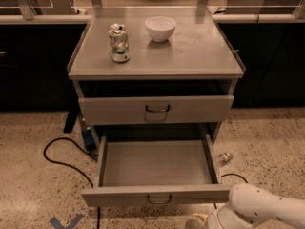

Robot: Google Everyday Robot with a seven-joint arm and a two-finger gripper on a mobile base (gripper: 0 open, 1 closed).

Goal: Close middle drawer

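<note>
1. One drawer matters to me here: the middle drawer point(157, 168). It is pulled far out of the cabinet point(76, 87) toward me, with its long tray bare and its low front panel nearest the bottom of the view.
2. My gripper point(196, 221) sits at the bottom edge, just below the right part of that panel and ahead of my rounded white arm point(259, 209). I cannot tell whether it is open or closed.
3. I judge that I am low and in front because closing calls for a level push on the panel, straight toward the cabinet. Pushing so far off-centre could skew the drawer on its runners.
4. It is matte grey sheet metal, a shallow box with a small dark wire handle point(158, 201) at centre. The upper drawer point(190, 109) has a taller front and sits much further in.
5. On the smooth cabinet top point(200, 51) stand a dented can point(118, 43) and a round white bowl point(160, 28). A hard shove might rattle them.
</note>
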